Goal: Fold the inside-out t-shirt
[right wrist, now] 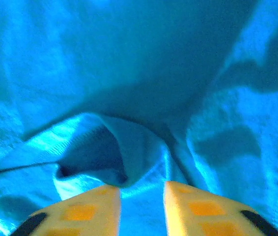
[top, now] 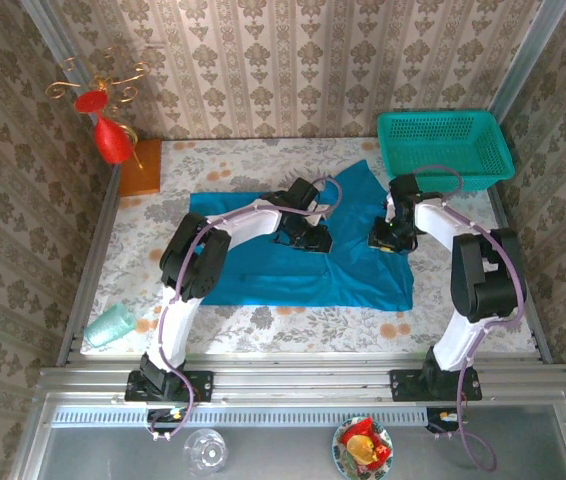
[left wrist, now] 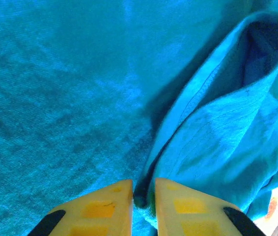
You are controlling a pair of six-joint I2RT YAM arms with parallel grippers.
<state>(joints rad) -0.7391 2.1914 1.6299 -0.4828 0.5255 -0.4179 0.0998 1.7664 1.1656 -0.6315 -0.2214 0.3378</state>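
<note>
The inside-out t-shirt (top: pixel 263 275) is plain bright blue and lies spread flat across the middle of the table. My left gripper (top: pixel 308 238) rests on its middle, and my right gripper (top: pixel 388 236) on its right part near the edge. In the left wrist view the yellow fingers (left wrist: pixel 104 209) of the left gripper (left wrist: pixel 144 189) stand close together, closing on a raised fold of the t-shirt (left wrist: pixel 217 142). In the right wrist view the right gripper (right wrist: pixel 142 189) has cloth filling the gap between its fingers (right wrist: pixel 198 209), and a hemmed fold of the t-shirt (right wrist: pixel 104 142) bunches up just ahead.
A teal mesh basket (top: pixel 445 148) stands at the back right, close behind the right arm. A brown block (top: pixel 141 180) and a red ornament (top: pixel 111 135) sit at the back left. A pale green cup (top: pixel 111 325) lies at the front left edge.
</note>
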